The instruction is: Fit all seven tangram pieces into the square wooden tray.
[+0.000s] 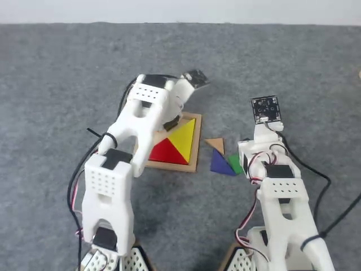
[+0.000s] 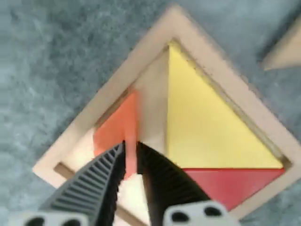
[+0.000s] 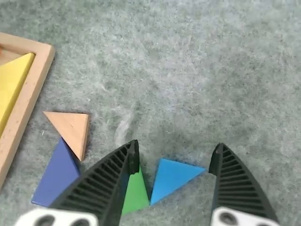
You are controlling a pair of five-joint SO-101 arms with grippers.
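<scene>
Two grippers hung by the tray (image 1: 198, 141). The left gripper (image 2: 131, 150) pinched an orange piece (image 2: 113, 134) inside it, beside the seated yellow (image 2: 202, 122) and red (image 2: 235, 181). The right gripper (image 3: 176, 147) stood spread over a light-blue piece (image 3: 171, 176) outside it. I judged three in and four left, counting tan (image 3: 70, 129), dark-blue (image 3: 56, 176) and green (image 3: 134, 190). Grey carpet (image 1: 56, 84) lay under the tray, with a pale wall (image 1: 169, 11) beyond.

Grey felt mat under a pale wall

The grey felt mat (image 3: 188, 56) lies beneath and all around the right pincer (image 3: 176, 147), with a paler streak (image 3: 123, 126) in its nap just beyond one fingertip. A pale wall (image 1: 180, 10) borders the mat far beyond the pincer.
</scene>
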